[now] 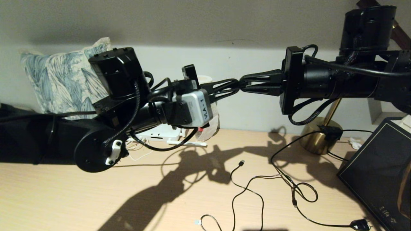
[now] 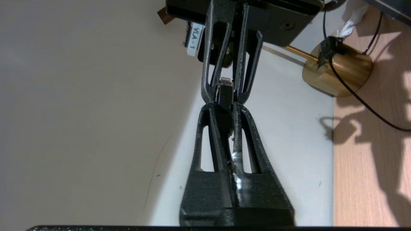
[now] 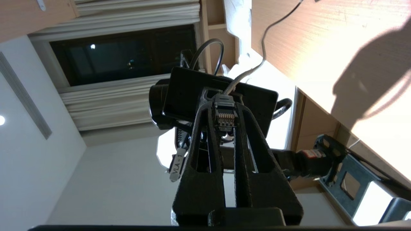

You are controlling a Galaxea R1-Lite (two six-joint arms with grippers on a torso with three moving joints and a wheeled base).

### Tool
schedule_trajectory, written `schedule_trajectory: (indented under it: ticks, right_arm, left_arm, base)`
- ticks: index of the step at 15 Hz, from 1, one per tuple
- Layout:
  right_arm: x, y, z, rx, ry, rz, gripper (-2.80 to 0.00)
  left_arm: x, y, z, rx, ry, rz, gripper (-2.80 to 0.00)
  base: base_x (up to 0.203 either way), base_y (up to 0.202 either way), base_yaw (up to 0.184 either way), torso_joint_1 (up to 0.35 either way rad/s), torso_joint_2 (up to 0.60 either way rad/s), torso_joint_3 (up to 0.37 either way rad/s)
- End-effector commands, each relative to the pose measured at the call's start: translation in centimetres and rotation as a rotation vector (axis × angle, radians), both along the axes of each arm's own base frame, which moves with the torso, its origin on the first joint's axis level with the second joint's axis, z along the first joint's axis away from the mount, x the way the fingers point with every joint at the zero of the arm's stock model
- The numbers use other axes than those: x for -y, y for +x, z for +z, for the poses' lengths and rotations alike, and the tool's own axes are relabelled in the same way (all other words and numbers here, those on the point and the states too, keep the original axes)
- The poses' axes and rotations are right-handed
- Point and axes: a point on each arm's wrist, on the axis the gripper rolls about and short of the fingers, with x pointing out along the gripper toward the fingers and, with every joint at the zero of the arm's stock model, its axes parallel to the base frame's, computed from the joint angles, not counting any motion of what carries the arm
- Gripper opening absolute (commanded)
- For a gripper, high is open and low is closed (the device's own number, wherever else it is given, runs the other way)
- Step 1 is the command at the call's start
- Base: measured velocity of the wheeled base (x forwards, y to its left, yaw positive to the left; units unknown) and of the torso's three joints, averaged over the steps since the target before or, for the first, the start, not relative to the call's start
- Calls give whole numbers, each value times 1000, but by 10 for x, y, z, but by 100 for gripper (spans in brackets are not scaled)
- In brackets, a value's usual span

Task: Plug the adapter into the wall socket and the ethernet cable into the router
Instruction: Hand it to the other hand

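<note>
Seen from the head view, both arms raised above the pale wooden counter (image 1: pixel 80 199), meeting tip to tip in mid-air in front of the white wall.

Left black end effector (image 1: pixel 232 87) reaching in from the left, fingers slightly apart in the left wrist view (image 2: pixel 223 107). Tips right up against the dark boot of the connector. Boot pinched between them.

Right black end effector (image 1: pixel 249 84) reaching in level from the right, clamped on the small clear plastic clip connector of the black ethernet cable (image 3: pixel 225 116). Connector gripped at the very fingertips, gold contacts facing back toward the right wrist camera. Cord leading off past the left arm's wrist plate and away toward the counter edge. In the left wrist view, same connector (image 2: pixel 225 93) sitting between the right fingertips, clear end pointing away from the left tips.

Flat white rectangular router (image 1: pixel 160 133) lying on the counter by the wall, mostly hidden behind the left arm, one thin white antenna lying flat beside it. Well below the held connector and apart from it.

Elsewhere on the counter:
- thin black USB cable (image 1: pixel 244 189) looped loosely in the middle
- black cord with a black pronged plug (image 1: pixel 358 224) near the front right
- round brass lamp base (image 1: pixel 318 138) by the wall on the right
- dark flat box (image 1: pixel 379 179) at the right edge

Blue-and-white leaf-patterned cushion (image 1: pixel 64 80) leaning against the wall on the left.
</note>
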Motion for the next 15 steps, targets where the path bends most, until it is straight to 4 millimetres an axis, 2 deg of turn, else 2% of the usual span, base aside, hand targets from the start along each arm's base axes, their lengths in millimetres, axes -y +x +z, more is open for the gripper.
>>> schedule_trajectory:
  ticks: [1,11,12,15]
  right_arm:
    - [0,0,0,-5,4,5,-280]
    - [0,-1,-1,-4,3,25,-280]
    - [0,-1,-1,-3,3,32,0]
    - [6,1,-5,-7,-3,0,0]
  left_arm:
    - [1,0,0,10,0,-4,-280]
    - [0,0,-1,6,3,-4,-280]
    - [0,0,-1,6,3,-4,-280]
    - [-3,-3,-6,-30,9,-5,-280]
  base:
    - [0,0,0,0,0,0]
    - [0,0,0,0,0,0]
    - [0,0,0,0,0,0]
    - [0,0,0,0,0,0]
